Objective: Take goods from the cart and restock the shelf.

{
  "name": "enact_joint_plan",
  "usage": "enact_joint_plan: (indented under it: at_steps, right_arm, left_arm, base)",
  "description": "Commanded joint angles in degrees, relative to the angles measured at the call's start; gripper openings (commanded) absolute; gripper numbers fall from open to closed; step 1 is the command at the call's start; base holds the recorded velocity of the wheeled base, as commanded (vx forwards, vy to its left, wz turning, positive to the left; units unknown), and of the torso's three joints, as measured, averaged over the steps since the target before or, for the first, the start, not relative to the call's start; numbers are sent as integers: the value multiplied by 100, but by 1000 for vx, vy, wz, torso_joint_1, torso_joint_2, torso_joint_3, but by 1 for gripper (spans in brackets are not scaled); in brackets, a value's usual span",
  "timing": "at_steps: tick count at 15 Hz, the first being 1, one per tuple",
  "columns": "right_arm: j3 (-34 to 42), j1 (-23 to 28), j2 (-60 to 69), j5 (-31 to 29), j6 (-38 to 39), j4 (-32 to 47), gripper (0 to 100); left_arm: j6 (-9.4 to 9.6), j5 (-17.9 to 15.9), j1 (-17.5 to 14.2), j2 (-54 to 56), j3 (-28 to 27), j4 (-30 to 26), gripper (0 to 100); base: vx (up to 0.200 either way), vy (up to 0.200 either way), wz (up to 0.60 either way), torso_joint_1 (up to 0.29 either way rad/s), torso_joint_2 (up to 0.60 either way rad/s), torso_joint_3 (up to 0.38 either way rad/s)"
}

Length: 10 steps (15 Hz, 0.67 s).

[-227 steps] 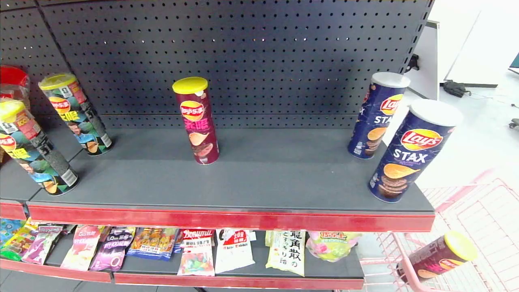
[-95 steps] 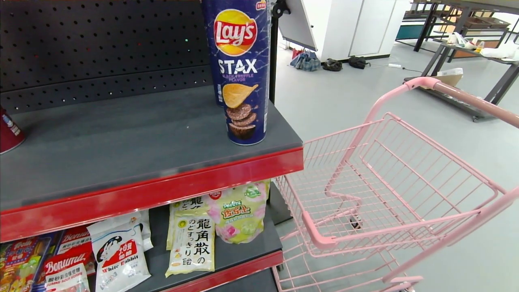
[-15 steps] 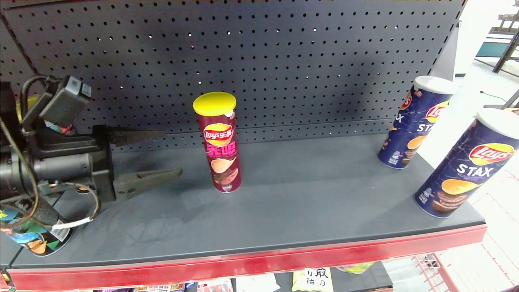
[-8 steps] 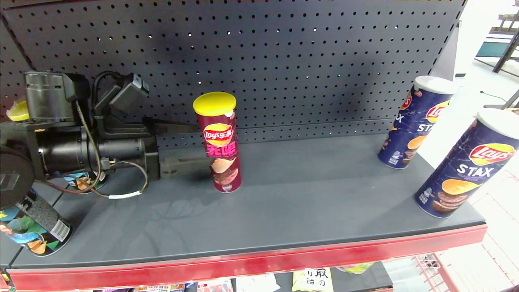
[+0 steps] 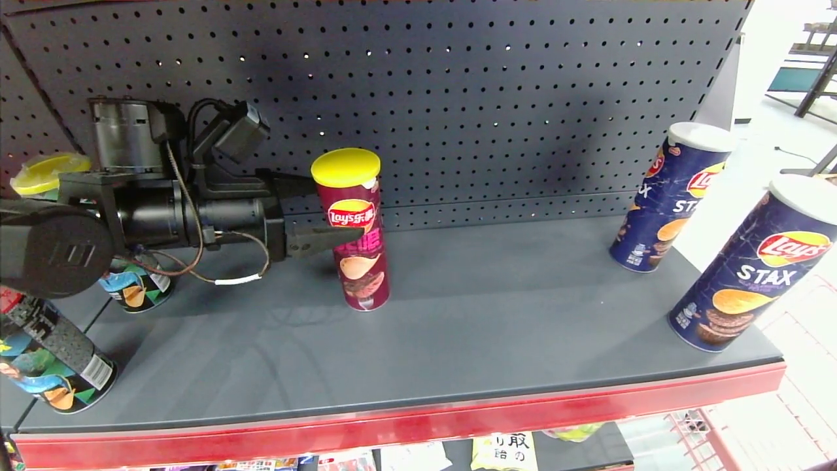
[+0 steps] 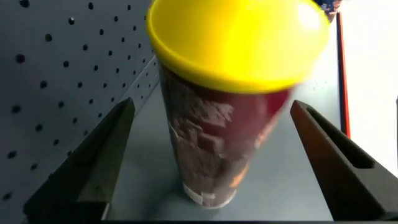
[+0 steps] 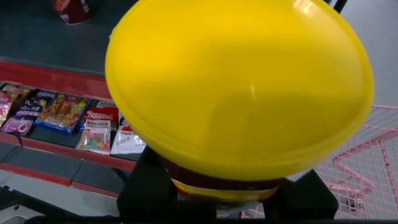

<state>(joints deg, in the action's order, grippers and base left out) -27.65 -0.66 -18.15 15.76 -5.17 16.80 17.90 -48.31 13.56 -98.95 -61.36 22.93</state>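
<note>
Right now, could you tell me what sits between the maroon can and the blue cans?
Nothing: the head view shows bare shelf from the maroon can to the blue cans.

The centre can (image 5: pixel 363 281) is maroon, yellow-lidded; the held can (image 7: pixel 236 93) has a yellow lid; the far-right can (image 5: pixel 752 261) is navy, white-lidded; the shelf (image 5: pixel 497 314) is grey, red-edged.

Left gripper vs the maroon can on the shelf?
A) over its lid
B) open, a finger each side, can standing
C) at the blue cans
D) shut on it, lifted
B: the left gripper is open, with a gap between each finger and the maroon can, which stands on the shelf.
</note>
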Motion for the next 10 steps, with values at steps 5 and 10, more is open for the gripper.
enact_joint_plan:
  at_steps: [5,10]
  right_arm:
    - [-13,-4,-13,-3,-2,-1,0]
    - [-83,-4,-31,6,-2,25,0]
  left_arm:
    - [-199,-3,358,-335,-228,1,100]
    - [-278,-20,376,-573,-588,1,100]
  base:
    - [0,0,0,0,0,0]
    - [0,0,0,0,0,0]
